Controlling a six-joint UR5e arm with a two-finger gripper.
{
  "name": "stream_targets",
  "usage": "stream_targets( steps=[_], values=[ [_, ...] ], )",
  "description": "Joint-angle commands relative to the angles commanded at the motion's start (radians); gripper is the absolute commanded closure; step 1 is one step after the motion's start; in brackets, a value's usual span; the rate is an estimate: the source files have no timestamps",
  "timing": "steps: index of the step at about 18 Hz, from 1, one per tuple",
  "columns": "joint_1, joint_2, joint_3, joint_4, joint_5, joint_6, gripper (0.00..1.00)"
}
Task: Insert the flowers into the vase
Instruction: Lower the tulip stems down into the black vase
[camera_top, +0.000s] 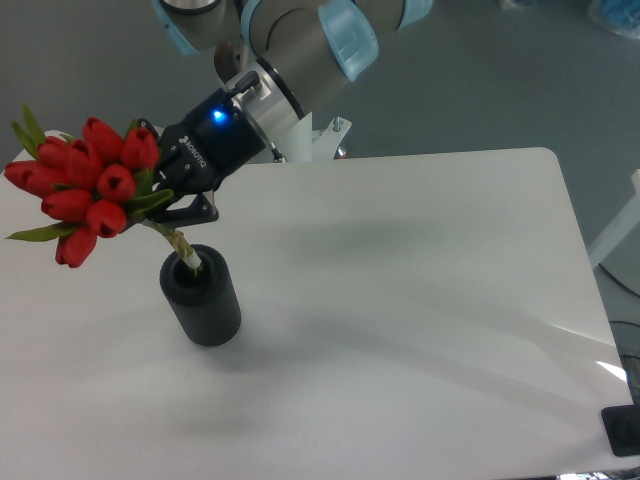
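White table (420, 300): gripper (168, 205) jaws clenched on the flowers (85, 185) just below the buds (bunch tilted left), stem ends inside the vase (202, 296) mouth.

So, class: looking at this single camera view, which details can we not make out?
- How deep the stems of the flowers reach: the wall of the vase hides them.
- Fingertips of the gripper: partly covered by leaves, so the exact grip is unclear.
- Dark object at the right edge: cut off by the frame.
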Motion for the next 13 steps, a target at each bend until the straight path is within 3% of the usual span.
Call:
stream_targets(
  steps=[4,9,13],
  values=[
    [-0.003,-0.005,-0.031,0.002,0.002,0.023,0.79],
    [-0.021,-0.055,-0.041,0.014,0.003,0.064,0.79],
    [-0.023,-0.072,-0.087,0.014,0.003,0.133,0.79]
  ],
)
